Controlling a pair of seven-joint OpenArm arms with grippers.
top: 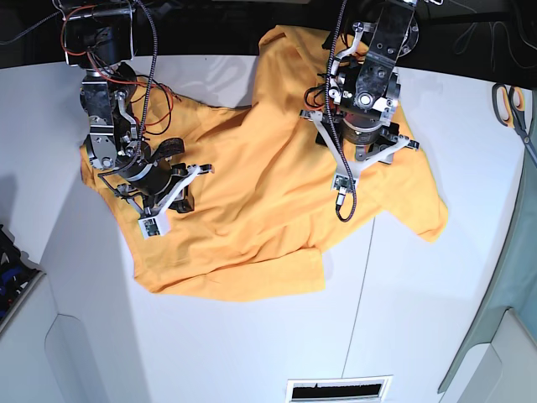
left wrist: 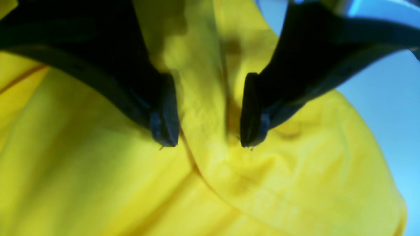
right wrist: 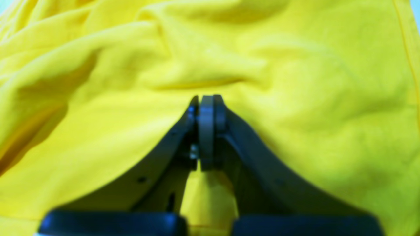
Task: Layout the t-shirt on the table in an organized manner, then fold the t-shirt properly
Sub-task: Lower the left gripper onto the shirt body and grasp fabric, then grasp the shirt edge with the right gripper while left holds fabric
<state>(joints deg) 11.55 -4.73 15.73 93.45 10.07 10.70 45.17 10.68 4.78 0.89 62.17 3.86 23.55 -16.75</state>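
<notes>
The orange-yellow t-shirt (top: 260, 201) lies rumpled and spread over the white table (top: 252, 344), one sleeve pointing toward the right front. My left gripper (left wrist: 208, 137) is open over the shirt's upper right part, its fingers (left wrist: 165, 127) straddling a raised fold of the t-shirt (left wrist: 203, 98). In the base view the left gripper (top: 361, 143) hangs over that area. My right gripper (right wrist: 206, 101) is shut, pads together, resting against the t-shirt (right wrist: 295, 98) near its left edge; no cloth shows between the pads. In the base view the right gripper (top: 172, 180) sits low on the shirt.
Scissors (top: 512, 105) lie at the table's far right edge. A thin dark seam (top: 369, 277) runs along the tabletop in front of the shirt. A slotted vent (top: 340, 389) sits at the near edge. Bare table (left wrist: 387, 98) shows beside the left gripper.
</notes>
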